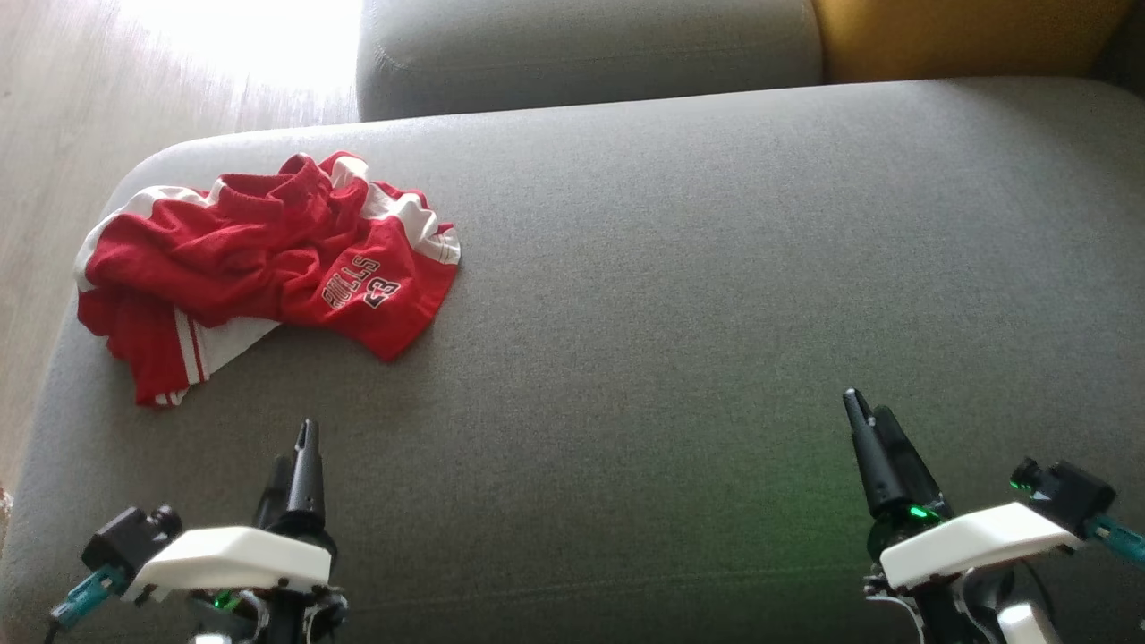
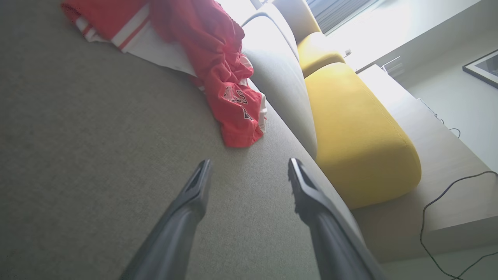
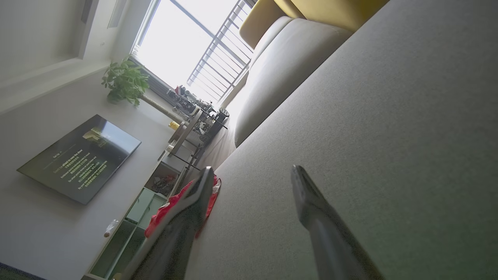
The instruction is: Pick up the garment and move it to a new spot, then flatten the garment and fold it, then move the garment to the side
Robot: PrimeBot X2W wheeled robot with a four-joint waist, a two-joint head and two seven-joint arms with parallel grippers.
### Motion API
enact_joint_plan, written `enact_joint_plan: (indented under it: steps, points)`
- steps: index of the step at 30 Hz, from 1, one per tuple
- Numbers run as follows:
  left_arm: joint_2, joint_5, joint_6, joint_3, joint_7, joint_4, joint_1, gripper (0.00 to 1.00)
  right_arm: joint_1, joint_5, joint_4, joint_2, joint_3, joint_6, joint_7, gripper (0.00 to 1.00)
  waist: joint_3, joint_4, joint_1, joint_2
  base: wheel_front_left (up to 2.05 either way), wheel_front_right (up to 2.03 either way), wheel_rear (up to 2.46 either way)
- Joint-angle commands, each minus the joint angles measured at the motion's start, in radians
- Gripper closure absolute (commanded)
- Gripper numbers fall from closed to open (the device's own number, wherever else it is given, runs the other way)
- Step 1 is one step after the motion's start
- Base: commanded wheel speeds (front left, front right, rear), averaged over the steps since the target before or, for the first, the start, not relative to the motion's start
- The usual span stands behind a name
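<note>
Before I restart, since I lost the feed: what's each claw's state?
Left claw: open, holding nothing.
Right claw: open, holding nothing.

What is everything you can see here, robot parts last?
crumpled red and white jersey garment: one, red-white, seat's left end
grey fabric sofa seat: one, grey, beneath the garment
yellow rounded cushions: two, yellow, behind the seat
green potted plant: one, green, by window
dark flat wall screen: one, black, on wall
left gripper: one, dark fingers apart, near garment
right gripper: one, dark fingers apart, over bare seat
</note>
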Motion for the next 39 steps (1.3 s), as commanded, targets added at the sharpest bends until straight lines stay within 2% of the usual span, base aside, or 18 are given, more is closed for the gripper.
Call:
enact_joint_plan:
  steps: [1, 39]
  points:
    - [0.012, 0.036, 0.010, 0.005, -0.013, -0.051, -0.029, 0.00, -0.034, -0.037, -0.048, -0.008, 0.020, 0.000, -0.015, 0.00, -0.002, 0.000, 0.0000, 0.0000, 0.00, 0.00, 0.00]
    - [0.018, 0.531, 0.104, -0.065, -0.123, -0.185, -0.009, 0.00, -0.038, -0.510, -0.166, -0.013, 0.103, 0.000, -0.124, 0.00, -0.009, -0.011, 0.0000, 0.0000, 0.00, 0.00, 0.00]
